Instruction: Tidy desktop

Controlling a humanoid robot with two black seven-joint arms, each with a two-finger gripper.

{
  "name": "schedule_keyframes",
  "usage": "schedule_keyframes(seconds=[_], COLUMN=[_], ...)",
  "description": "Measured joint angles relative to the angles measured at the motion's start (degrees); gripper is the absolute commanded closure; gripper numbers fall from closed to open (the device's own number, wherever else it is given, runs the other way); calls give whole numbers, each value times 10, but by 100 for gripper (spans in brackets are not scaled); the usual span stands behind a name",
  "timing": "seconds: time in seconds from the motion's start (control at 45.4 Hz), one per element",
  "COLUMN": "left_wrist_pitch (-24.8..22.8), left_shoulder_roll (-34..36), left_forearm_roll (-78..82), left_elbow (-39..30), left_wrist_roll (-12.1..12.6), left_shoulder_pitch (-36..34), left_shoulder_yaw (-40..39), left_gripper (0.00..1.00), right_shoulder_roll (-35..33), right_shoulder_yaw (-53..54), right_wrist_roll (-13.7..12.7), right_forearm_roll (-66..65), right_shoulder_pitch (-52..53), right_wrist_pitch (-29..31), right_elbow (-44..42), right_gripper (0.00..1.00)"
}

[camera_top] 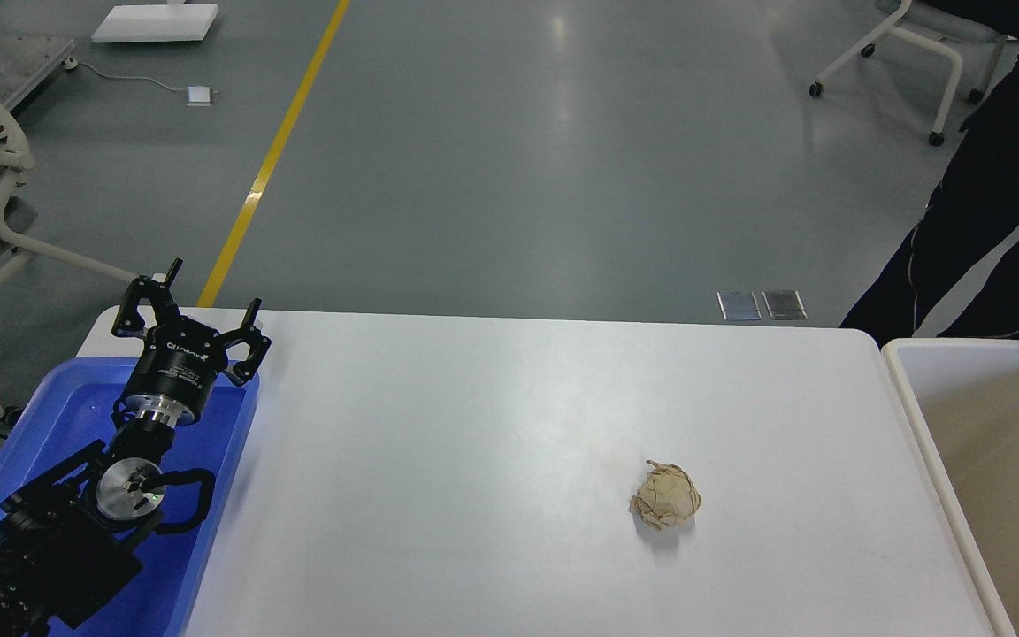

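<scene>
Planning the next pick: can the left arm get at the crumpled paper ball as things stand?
Probably yes: the left claw is open over the blue tray, and only bare desktop lies between it and the paper ball, though well off.

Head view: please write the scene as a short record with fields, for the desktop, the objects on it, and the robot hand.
surface: white desktop
loose item: crumpled beige paper ball, alone on the desktop, right of centre
left container: blue tray, at the left edge
right container: cream bin, beside the right edge
left hand: open, holding nothing, above the tray's far end
right hand: not in view
</scene>
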Motion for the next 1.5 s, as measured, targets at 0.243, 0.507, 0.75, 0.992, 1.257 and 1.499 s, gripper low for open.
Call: schedule_keyframes(seconds=[0.243,0.507,0.75,0.992,1.257,1.499], left_wrist_pitch=[0,0,0,0,0,0], left_shoulder_roll=[0,0,0,0,0,0], left_forearm_roll=[0,0,0,0,0,0], left_elbow=[0,0,0,0,0,0], left_wrist_roll=[0,0,0,0,0,0], left_shoulder_pitch=[0,0,0,0,0,0], left_shoulder_yaw=[0,0,0,0,0,0], left_gripper=[0,0,0,0,0,0], right_shoulder_roll=[32,75,118,143,152,154], right_shoulder_yaw=[42,84,102,113,117,118], right_wrist_roll=[-38,-66,-75,-78,-79,-79], right_forearm_roll=[16,21,24,25,26,26], right_shoulder_pitch=[-53,-97,-125,-140,-145,-147], right_wrist_pitch=[-43,-90,-123,-138,-144,-155], right_elbow=[-4,-7,-8,-8,-8,-8], right_gripper=[100,100,100,100,100,46])
